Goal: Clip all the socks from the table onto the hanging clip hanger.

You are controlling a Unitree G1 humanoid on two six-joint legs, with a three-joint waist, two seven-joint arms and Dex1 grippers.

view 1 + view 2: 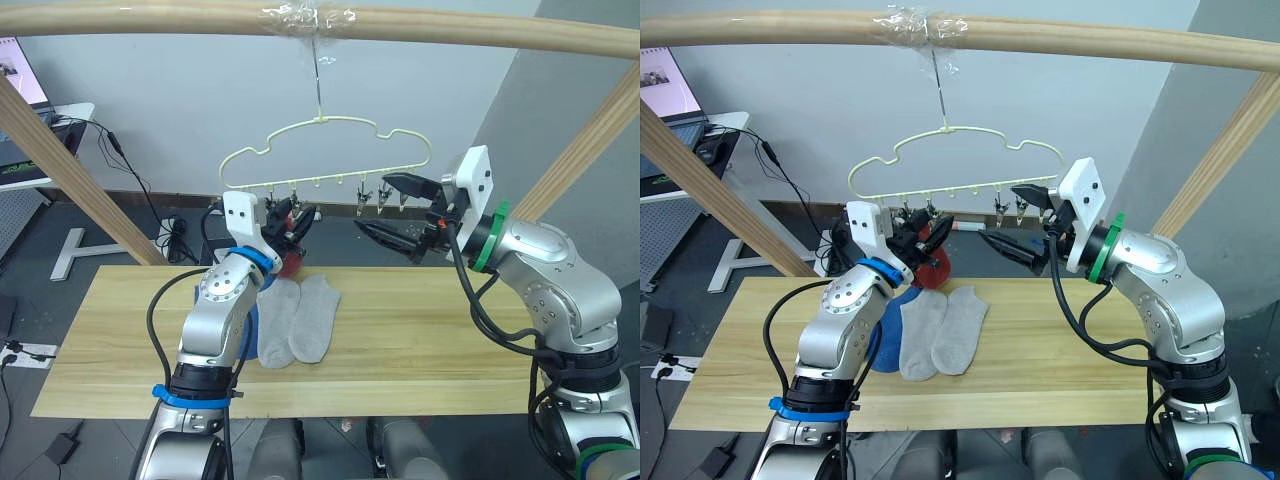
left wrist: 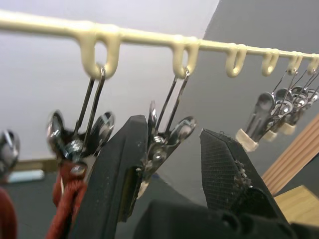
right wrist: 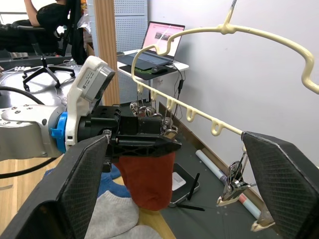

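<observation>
Left wrist view: ribbed black fingers [image 2: 225,164] flanking shiny metal clip [image 2: 164,144].

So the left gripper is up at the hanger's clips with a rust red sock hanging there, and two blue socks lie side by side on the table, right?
Not quite. The two socks lying side by side on the table are light grey socks, as the left eye view shows. The rest holds: the left gripper is at the clip hanger, where a rust red sock hangs.
</observation>
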